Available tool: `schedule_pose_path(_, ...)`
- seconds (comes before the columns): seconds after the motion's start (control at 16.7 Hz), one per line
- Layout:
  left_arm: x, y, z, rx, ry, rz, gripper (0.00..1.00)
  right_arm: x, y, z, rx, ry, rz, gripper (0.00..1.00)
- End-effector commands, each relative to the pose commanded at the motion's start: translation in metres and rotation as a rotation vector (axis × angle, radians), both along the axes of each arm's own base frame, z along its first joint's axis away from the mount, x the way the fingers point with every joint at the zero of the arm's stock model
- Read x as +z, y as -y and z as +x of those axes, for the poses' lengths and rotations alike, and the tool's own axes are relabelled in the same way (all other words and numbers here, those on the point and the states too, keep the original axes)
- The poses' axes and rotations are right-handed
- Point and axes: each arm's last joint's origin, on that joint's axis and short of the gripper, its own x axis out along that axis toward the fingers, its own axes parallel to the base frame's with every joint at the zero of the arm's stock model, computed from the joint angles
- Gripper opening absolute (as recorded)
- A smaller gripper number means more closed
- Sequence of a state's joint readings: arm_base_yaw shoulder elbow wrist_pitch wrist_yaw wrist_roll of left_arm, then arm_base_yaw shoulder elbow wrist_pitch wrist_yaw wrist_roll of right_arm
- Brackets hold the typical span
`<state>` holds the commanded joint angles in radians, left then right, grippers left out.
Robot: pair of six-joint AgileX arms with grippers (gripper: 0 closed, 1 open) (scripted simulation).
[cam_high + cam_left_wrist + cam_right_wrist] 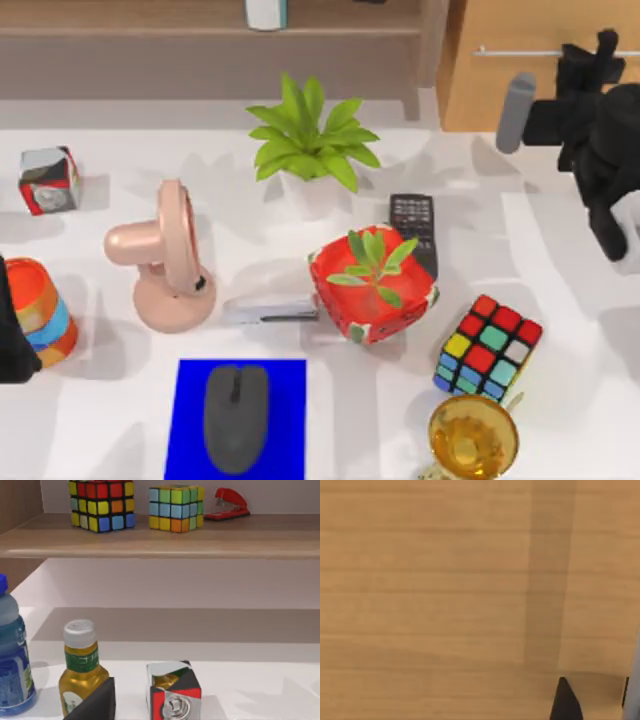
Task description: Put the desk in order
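Jaws unreadable on both arms; white desk (560, 250) spreads under crowded clutter.
Left arm waits at the left edge beside the striped cup (40, 310); right gripper (590, 75) faces the wood drawer (540, 60) and risks bumping its handle (530, 52).

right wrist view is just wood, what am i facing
Observer: The light-wood drawer front at the back right of the desk. The right gripper is close to its metal handle.
Operator: anything loose on my side
Observer: Yes, a Rubik's cube sits near the front, with a black remote farther in beside a red plant pot.
Operator: and the left arm
Observer: The left gripper is at the table's left edge, next to a striped cup.
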<state>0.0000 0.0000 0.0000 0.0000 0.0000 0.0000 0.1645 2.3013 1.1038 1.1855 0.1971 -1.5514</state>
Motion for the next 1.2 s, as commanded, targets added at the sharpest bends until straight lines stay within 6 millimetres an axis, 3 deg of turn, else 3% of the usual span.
schedule_pose_path(0.36, 0.000, 0.000, 0.000, 0.000, 0.000, 0.000, 1.00, 0.000, 0.000, 0.000, 0.000, 0.000, 0.000, 0.98)
schedule_pose_path(0.84, 0.000, 0.000, 0.000, 0.000, 0.000, 0.000, 1.00, 0.000, 0.000, 0.000, 0.000, 0.000, 0.000, 1.00)
schedule_pose_path(0.9, 0.000, 0.000, 0.000, 0.000, 0.000, 0.000, 1.00, -0.013, -0.001, -0.009, 0.004, -0.054, -0.001, 1.00)
schedule_pose_path(1.2, 0.000, 0.000, 0.000, 0.000, 0.000, 0.000, 1.00, -0.008, -0.005, -0.019, 0.027, -0.045, 0.010, 1.00)
